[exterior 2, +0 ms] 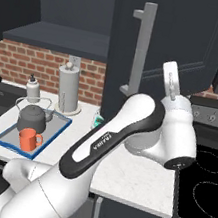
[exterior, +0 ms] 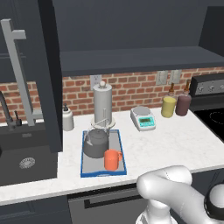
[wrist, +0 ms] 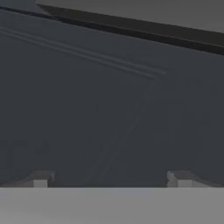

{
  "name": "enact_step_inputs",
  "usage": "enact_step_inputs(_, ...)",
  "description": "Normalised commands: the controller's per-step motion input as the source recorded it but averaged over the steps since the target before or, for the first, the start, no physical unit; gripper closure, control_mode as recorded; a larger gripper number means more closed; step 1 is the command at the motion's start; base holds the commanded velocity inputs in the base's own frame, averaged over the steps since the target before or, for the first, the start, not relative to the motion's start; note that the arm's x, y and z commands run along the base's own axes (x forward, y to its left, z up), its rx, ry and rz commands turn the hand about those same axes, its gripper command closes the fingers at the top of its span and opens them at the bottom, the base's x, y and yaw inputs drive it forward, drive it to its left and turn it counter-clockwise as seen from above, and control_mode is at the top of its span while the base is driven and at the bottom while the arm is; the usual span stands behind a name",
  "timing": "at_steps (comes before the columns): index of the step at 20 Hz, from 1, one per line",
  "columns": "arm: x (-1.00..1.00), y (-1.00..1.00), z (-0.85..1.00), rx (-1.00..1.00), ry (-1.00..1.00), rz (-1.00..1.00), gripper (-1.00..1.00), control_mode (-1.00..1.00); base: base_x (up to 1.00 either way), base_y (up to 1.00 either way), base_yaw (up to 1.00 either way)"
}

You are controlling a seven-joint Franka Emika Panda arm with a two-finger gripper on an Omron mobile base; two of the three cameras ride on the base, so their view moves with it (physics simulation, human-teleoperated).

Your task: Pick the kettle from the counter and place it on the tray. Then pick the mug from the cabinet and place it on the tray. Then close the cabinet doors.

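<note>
Mug (orange) on tray

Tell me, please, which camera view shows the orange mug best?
The left base view: the mug stands whole on the tray, in front of the kettle, near the picture's middle. The right base view shows the same mug off to the left. The hand view faces a dark cabinet door panel.
</note>
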Motion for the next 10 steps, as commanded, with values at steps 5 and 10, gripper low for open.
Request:
enact_step_inputs(5, 0.14, 0.46, -0.02, -0.05, 0.02, 0.00, -1.00, -1.00, 0.00, 0.00, 0.00)
enact_step_inputs(10, 0.27, 0.20, 0.00, 0.00, 0.00, 0.00, -1.00, -1.00, 0.00, 0.00, 0.00)
